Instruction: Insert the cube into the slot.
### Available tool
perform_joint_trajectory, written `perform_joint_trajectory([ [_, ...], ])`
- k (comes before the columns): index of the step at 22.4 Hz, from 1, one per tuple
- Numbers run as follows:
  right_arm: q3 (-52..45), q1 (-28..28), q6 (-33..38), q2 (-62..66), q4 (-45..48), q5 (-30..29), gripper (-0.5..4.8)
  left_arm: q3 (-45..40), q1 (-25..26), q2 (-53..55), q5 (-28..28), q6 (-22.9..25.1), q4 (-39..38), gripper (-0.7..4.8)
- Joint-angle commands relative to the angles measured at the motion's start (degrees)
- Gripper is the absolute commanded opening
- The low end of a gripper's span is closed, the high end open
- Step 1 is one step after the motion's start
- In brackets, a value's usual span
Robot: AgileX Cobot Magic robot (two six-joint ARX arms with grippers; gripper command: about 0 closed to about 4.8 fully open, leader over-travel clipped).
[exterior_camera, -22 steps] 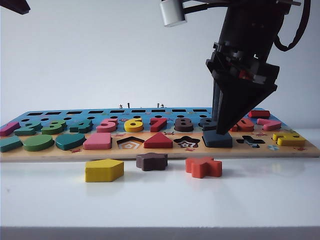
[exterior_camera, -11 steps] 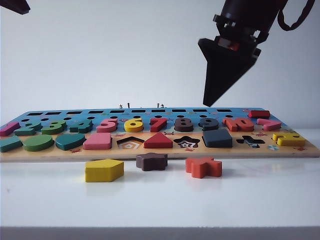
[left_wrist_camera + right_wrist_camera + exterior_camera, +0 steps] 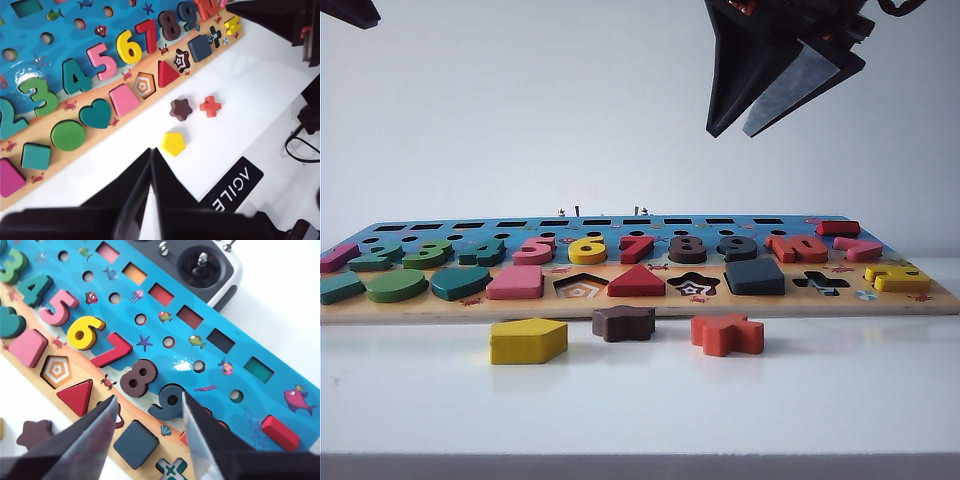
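Observation:
The cube (image 3: pixel 755 275), a flat slate-blue square block, lies seated in the puzzle board (image 3: pixel 640 305), between the star recess and the cross recess. It fills the slot, so the slot's floor is hidden. In the wrist views the cube (image 3: pixel 136 444) (image 3: pixel 202 48) stands a little proud of the board. My right gripper (image 3: pixel 728 133) (image 3: pixel 149 399) hangs high above the cube, open and empty. My left gripper (image 3: pixel 151 150) is shut with nothing in it, over the white table near the yellow pentagon; only its tip (image 3: pixel 345 12) shows in the exterior view's upper left corner.
On the table in front of the board lie a yellow pentagon (image 3: pixel 527 340), a brown star (image 3: pixel 623 322) and an orange cross (image 3: pixel 727 333). The pentagon (image 3: pixel 580 287), star (image 3: pixel 694 286) and cross (image 3: pixel 820 283) recesses stand unfilled. A remote controller (image 3: pixel 200 267) lies behind the board.
My right gripper has let go of the cube and risen well above the board, turning at the wrist. The cube stays in the slot. The left arm has not moved.

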Motion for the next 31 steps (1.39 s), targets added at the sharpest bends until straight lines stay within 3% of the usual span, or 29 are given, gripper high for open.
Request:
perform_joint_trajectory([
  [1, -4.5, -1.7, 1.5, -4.2, 6.1, -2.1, 2.42, 0.3, 0.0, -0.1, 0.5, 0.3, 0.5, 0.17],
  [10, -16.9, -4.6, 6.8, -17.0, 16.2, -1.9, 2.39, 0.3, 0.0, -0.1, 0.5, 0.2, 0.5, 0.17],
  [20, -29.8, -14.1, 15.8, -29.7, 19.8, -1.7, 2.38, 0.3, 0.0, -0.1, 0.5, 0.3, 0.5, 0.17],
  [31, -39.2, -25.7, 16.2, -47.3, 24.1, -2.0, 2.38, 0.2, 0.0, -3.2, 0.5, 0.3, 4.1, 0.17],
])
